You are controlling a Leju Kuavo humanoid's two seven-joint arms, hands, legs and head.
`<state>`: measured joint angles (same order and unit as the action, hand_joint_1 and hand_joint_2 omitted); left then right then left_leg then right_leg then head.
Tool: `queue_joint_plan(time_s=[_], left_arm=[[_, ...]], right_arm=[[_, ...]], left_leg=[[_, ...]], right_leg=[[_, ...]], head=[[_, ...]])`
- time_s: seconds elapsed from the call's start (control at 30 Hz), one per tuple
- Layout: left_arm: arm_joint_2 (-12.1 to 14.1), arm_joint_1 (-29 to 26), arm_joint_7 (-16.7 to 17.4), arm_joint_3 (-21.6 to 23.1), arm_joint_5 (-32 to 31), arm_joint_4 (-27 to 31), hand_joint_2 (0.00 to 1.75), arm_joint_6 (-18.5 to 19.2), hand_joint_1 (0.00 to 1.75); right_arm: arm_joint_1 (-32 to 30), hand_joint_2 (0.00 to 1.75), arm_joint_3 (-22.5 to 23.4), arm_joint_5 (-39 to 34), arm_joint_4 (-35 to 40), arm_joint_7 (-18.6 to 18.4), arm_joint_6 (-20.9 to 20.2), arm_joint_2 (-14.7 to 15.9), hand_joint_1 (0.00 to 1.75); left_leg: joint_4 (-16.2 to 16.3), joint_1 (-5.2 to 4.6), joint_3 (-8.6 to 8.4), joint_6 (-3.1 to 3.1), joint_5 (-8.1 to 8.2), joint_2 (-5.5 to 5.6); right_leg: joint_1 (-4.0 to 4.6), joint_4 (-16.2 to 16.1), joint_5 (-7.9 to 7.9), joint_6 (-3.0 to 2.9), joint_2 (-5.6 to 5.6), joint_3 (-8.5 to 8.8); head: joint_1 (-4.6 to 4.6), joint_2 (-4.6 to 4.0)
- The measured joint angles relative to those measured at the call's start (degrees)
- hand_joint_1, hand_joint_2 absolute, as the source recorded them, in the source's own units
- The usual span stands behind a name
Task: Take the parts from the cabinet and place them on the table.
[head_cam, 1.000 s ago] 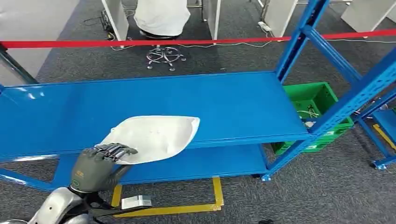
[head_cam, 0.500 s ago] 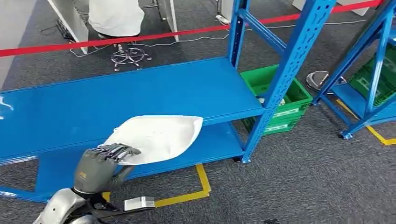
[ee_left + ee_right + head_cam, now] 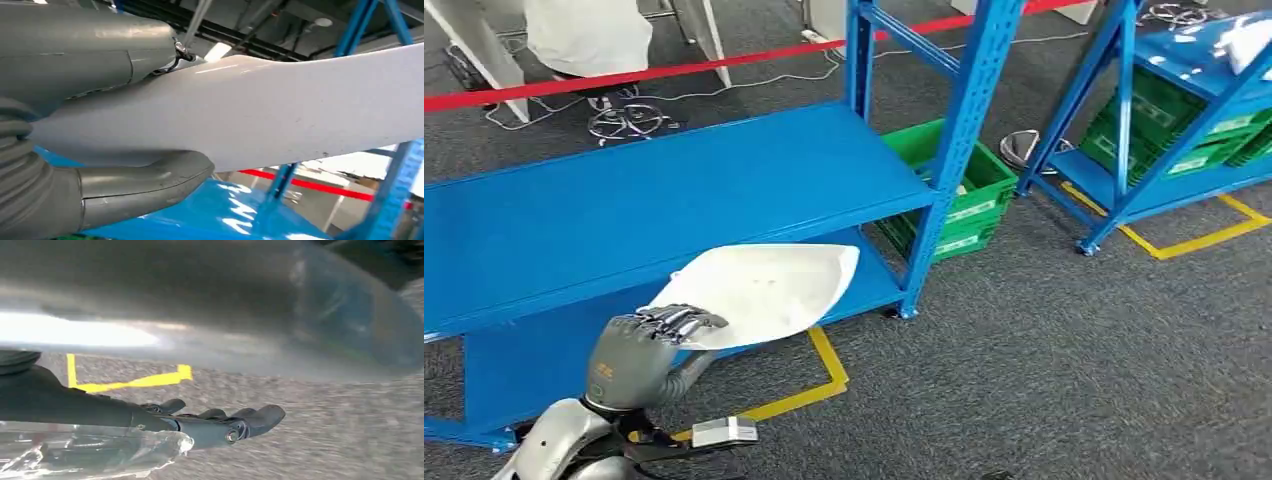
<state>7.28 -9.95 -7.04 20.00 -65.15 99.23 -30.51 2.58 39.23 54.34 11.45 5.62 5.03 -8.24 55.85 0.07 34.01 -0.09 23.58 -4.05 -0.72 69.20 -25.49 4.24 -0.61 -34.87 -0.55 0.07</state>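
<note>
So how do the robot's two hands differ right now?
The left hand grips the edge of a white part, fingers on top and thumb beneath; the right hand holds nothing. The left hand is raised in front of the blue rack; the right hand hangs over grey carpet, fingers stretched out. Both have dark fingers.

blue shelf (image 3: 674, 190), green crate (image 3: 964, 200) on grey carpet (image 3: 1044, 370)
</note>
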Motion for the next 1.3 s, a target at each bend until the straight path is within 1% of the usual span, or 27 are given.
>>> queue_joint_plan(time_s=[0.07, 0.1, 0.17, 0.2, 0.23, 0.27, 0.3, 0.37, 0.4, 0.43, 0.5, 0.53, 0.57, 0.6, 0.7, 0.73, 0.8, 0.87, 0.9, 0.93, 1.0, 1.03, 1.07, 1.1, 1.23, 1.27, 1.3], left_arm=[[0.0, 0.0, 0.0, 0.0, 0.0, 0.0, 1.75, 0.0, 1.75], [0.0, 0.1, 0.0, 0.0, 0.0, -0.1, 1.75, 0.0, 1.75], [0.0, 0.3, 0.0, 0.1, 0.0, -0.1, 1.75, 0.0, 1.75], [-0.1, 0.2, 0.0, 0.1, 0.0, -0.1, 1.75, 0.0, 1.75], [0.0, 0.3, 0.0, 0.1, 0.0, -0.2, 1.75, 0.0, 1.75], [0.0, 0.1, 0.0, 0.2, 0.0, -0.2, 1.75, 0.0, 1.75], [-0.1, 0.1, 0.0, 0.2, 0.1, -0.2, 1.75, 0.0, 1.75], [0.0, 0.1, 0.0, 0.2, 0.2, -0.3, 1.75, 0.0, 1.75], [0.0, 0.1, 0.0, 0.2, 0.2, -0.4, 1.75, 0.0, 1.75], [0.0, 0.1, 0.0, 0.2, 0.2, -0.5, 1.75, 0.0, 1.75], [0.0, 0.2, 0.0, 0.2, 0.3, -0.5, 1.75, 0.0, 1.75], [0.0, 0.4, 0.0, 0.2, 0.3, -0.5, 1.75, 0.0, 1.75], [0.0, 0.4, 0.0, 0.2, 0.2, -0.5, 1.75, 0.0, 1.75], [0.0, 0.5, 0.0, 0.2, 0.3, -0.5, 1.75, -0.1, 1.75], [-0.1, 0.5, -0.1, 0.2, 0.3, -0.7, 1.75, -0.1, 1.75], [0.0, 0.7, -0.2, 0.2, 0.3, -0.7, 1.75, -0.1, 1.75], [-0.2, 0.5, -0.2, 0.2, 0.3, -0.9, 1.75, -0.1, 1.75], [-0.2, 0.4, -0.3, 0.2, 0.3, -1.1, 1.75, 0.0, 1.75], [-0.2, 0.4, -0.3, 0.2, 0.3, -1.2, 1.75, 0.0, 1.75], [-0.2, 0.4, -0.3, 0.2, 0.3, -1.2, 1.75, 0.0, 1.75], [-0.2, 0.5, -0.3, 0.2, 0.5, -1.3, 1.75, 0.0, 1.75], [-0.2, 0.5, -0.4, 0.2, 0.6, -1.3, 1.75, 0.0, 1.75], [-0.2, 0.5, -0.4, 0.2, 0.7, -1.3, 1.75, 0.0, 1.75], [-0.3, 0.5, -0.4, 0.2, 0.8, -1.3, 1.75, -0.1, 1.75], [-0.3, 0.5, -0.4, 0.2, 1.0, -1.4, 1.75, 0.0, 1.75], [-0.2, 0.6, -0.4, 0.2, 1.0, -1.4, 1.75, 0.0, 1.75], [-0.2, 0.5, -0.4, 0.2, 1.1, -1.4, 1.75, -0.1, 1.75]], right_arm=[[0.5, 0.00, 0.0, 0.1, 0.0, 0.1, 0.0, 0.0, 0.00], [0.6, 0.00, 0.0, 0.2, 0.1, 0.1, 0.1, 0.0, 0.00], [0.4, 0.00, 0.1, 0.2, 0.1, 0.1, 0.2, 0.0, 0.00], [0.2, 0.00, 0.2, 0.2, 0.1, 0.0, 0.2, 0.1, 0.00], [0.1, 0.00, 0.2, 0.2, 0.1, 0.0, 0.2, 0.1, 0.00], [0.2, 0.00, 0.2, 0.2, 0.1, 0.0, 0.2, 0.1, 0.00], [0.4, 0.00, 0.2, 0.3, 0.1, 0.1, 0.2, 0.1, 0.00], [0.4, 0.00, 0.2, 0.5, 0.1, 0.1, 0.1, 0.1, 0.00], [0.3, 0.00, 0.2, 0.6, 0.1, 0.1, 0.1, 0.1, 0.00], [0.2, 0.00, 0.3, 0.7, 0.1, 0.1, 0.1, 0.1, 0.00], [0.3, 0.00, 0.3, 0.7, 0.1, 0.1, 0.1, 0.1, 0.00], [0.3, 0.00, 0.3, 0.7, 0.1, 0.2, 0.1, 0.1, 0.00], [0.4, 0.00, 0.3, 0.7, 0.1, 0.2, 0.1, 0.1, 0.00], [0.4, 0.00, 0.3, 0.7, 0.1, 0.2, 0.1, 0.1, 0.00], [-0.1, 0.00, 0.3, 0.7, 0.1, 0.2, 0.1, 0.2, 0.00], [-0.3, 0.00, 0.3, 0.7, 0.1, 0.2, 0.1, 0.4, 0.00], [-0.4, 0.00, 0.4, 0.8, 0.1, 0.0, 0.1, 0.3, 0.00], [0.0, 0.00, 0.5, 0.8, 0.1, 0.1, 0.1, 0.3, 0.00], [0.1, 0.00, 0.5, 0.8, 0.1, 0.1, 0.1, 0.3, 0.00], [0.1, 0.00, 0.5, 0.8, 0.1, 0.1, 0.1, 0.3, 0.00], [0.0, 0.00, 0.5, 0.9, 0.1, 0.0, 0.1, 0.3, 0.00], [0.1, 0.00, 0.6, 1.0, 0.1, 0.0, 0.1, 0.3, 0.00], [0.2, 0.00, 0.6, 1.1, 0.1, 0.0, 0.1, 0.3, 0.00], [0.6, 0.00, 0.6, 1.1, 0.1, 0.1, 0.1, 0.3, 0.00], [0.3, 0.00, 0.7, 1.1, 0.1, 0.0, 0.1, 0.3, 0.00], [0.1, 0.00, 0.7, 1.2, 0.1, 0.0, 0.1, 0.3, 0.00], [0.1, 0.00, 0.8, 1.2, 0.1, 0.0, 0.1, 0.3, 0.00]], left_leg=[[0.6, -0.34, 0.80, -0.71, -0.64, -0.99], [0.7, -0.39, 0.69, -1.01, -1.20, -1.62], [0.5, -0.06, 0.76, -1.53, -2.07, -2.70], [0.5, -0.04, 0.84, -1.88, -2.35, -3.11], [1.0, 0.27, 1.25, -2.48, -0.66, -0.94], [3.3, 0.25, 1.97, -2.73, 3.30, 1.57], [7.1, 0.27, 2.97, -2.82, 7.23, 2.71], [15.2, 0.19, 4.69, -2.74, 11.81, 3.53], [17.2, 0.15, 4.62, -2.63, 11.49, 3.70], [17.0, 0.15, 3.45, -2.43, 9.58, 3.78], [11.4, 0.15, -0.96, -1.96, 5.39, 4.16], [6.6, 0.17, -4.44, -1.56, 4.89, 5.78], [1.7, 0.13, -8.36, -1.16, 6.01, 8.76], [-1.7, 0.36, -9.84, -0.91, 7.02, 8.90], [-1.3, 0.28, -8.00, -0.34, 6.13, 7.28], [-1.3, 0.60, -7.42, 0.07, 5.58, 6.23], [-1.3, 0.29, -6.17, 0.86, 4.37, 5.03], [-1.3, 0.10, -4.88, 0.84, 3.22, 3.45], [-1.2, 0.03, -4.16, 0.87, 2.67, 2.56], [-1.1, -0.04, -3.39, 0.81, 2.12, 1.77], [-0.8, -0.11, -1.94, 0.58, 1.24, 0.49], [-0.7, -0.15, -1.45, 0.38, 0.82, -0.02], [-0.6, -0.30, -1.28, 0.17, 0.53, -0.42], [-0.5, -0.44, -1.03, -0.13, 0.23, -1.15], [-0.5, -0.21, -0.17, -1.29, -1.08, -2.87], [0.5, 0.08, 0.36, -1.81, 1.11, 0.24], [3.4, 0.10, 1.27, -1.99, 4.62, 2.11]], right_leg=[[0.57, -11.3, -4.01, 0.06, -3.07, 8.00], [0.68, -12.1, -4.35, -1.20, -2.71, 7.90], [1.02, -11.9, -3.82, -2.02, -1.70, 6.66], [0.98, -12.2, -3.15, -2.87, -1.32, 6.20], [0.73, -12.3, -2.45, -3.39, -1.01, 5.66], [0.68, -12.3, -1.58, -3.89, -0.42, 4.88], [0.67, -12.2, -0.74, -4.22, 0.14, 3.94], [0.72, -12.1, 0.92, -4.24, 1.54, 1.78], [0.73, -12.1, 1.65, -4.16, 2.15, 0.82], [0.72, -12.1, 2.46, -4.12, 2.76, -0.23], [0.72, -12.0, 3.92, -3.91, 4.04, -1.94], [0.64, -12.0, 4.66, -3.67, 4.69, -2.58], [0.76, -11.9, 5.22, -3.29, 5.27, -3.16], [0.95, -11.9, 6.01, -3.07, 5.86, -3.61], [0.95, -12.7, 8.67, -1.94, 7.74, -4.76], [0.86, -12.5, 8.09, -1.90, 6.56, -5.47], [0.99, -6.9, 0.57, -1.15, 2.16, -7.06], [0.80, 2.4, -5.31, -0.66, 1.07, -8.67], [0.65, 6.0, -5.60, -0.51, 0.98, -8.85], [0.61, 7.2, -3.85, -0.44, 0.96, -8.13], [0.63, 3.2, 0.26, -0.58, 0.57, -3.41], [0.70, -1.9, 0.57, -0.80, -0.34, 0.68], [0.83, -7.4, -1.19, -1.10, -2.39, 5.02], [1.40, -13.2, -2.98, -1.32, -2.99, 8.45], [1.47, -14.4, -1.59, -2.96, -1.03, 6.80], [1.26, -14.4, -0.99, -3.35, -0.60, 6.55], [1.19, -14.3, -0.41, -3.82, -0.17, 5.80]], head=[[-0.22, 0.00], [0.13, 0.00], [0.09, 0.00], [0.07, 0.00], [0.11, 0.00], [0.20, 0.00], [0.29, 0.00], [0.26, 0.00], [0.24, 0.00], [0.24, 0.00], [0.24, 0.00], [0.26, 0.00], [0.20, 0.00], [0.17, 0.00], [0.16, 0.00], [0.26, 0.00], [-0.46, 0.00], [-0.46, 0.00], [-0.48, 0.00], [-0.48, 0.00], [-0.50, 0.00], [-0.46, 0.00], [-0.48, 0.00], [-0.50, 0.00], [-0.48, 0.00], [-0.37, 0.00], [-0.26, 0.00]])
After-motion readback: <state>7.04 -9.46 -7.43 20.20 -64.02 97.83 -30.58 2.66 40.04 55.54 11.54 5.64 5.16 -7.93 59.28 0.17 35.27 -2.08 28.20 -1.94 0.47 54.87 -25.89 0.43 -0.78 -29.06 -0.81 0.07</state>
